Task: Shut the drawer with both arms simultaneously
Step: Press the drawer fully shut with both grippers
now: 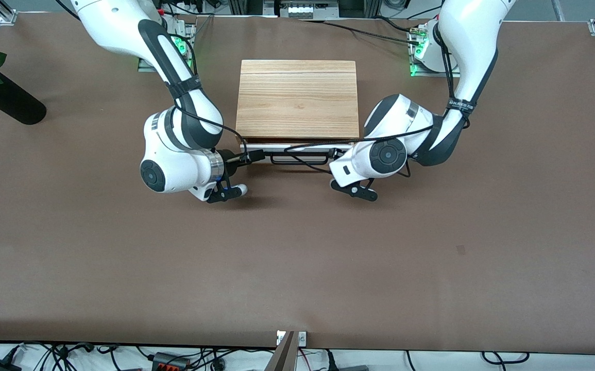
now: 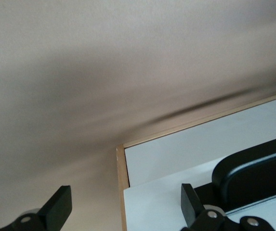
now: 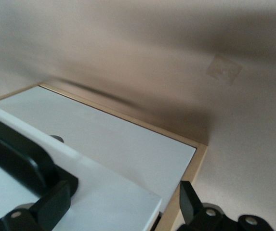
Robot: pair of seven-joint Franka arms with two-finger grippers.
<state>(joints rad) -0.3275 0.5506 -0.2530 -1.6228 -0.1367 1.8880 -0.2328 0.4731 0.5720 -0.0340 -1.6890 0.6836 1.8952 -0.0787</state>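
Note:
The drawer point(image 1: 302, 148) shows as a narrow white strip with a black bar handle point(image 1: 300, 157) just under the front edge of the wooden box point(image 1: 297, 98). My right gripper point(image 1: 256, 154) is at the drawer front's end toward the right arm, and my left gripper point(image 1: 337, 152) is at the end toward the left arm. In the left wrist view the left gripper point(image 2: 125, 197) is open, straddling a corner of the white front panel point(image 2: 166, 202) beside the handle point(image 2: 253, 173). In the right wrist view the right gripper point(image 3: 123, 191) is open around the panel's point(image 3: 109, 197) other corner.
A black vase with a red rose point(image 1: 6, 98) lies at the right arm's end of the table. A small dark mark point(image 1: 461, 250) is on the brown tabletop nearer the front camera. Cables run along the table edge by the arm bases.

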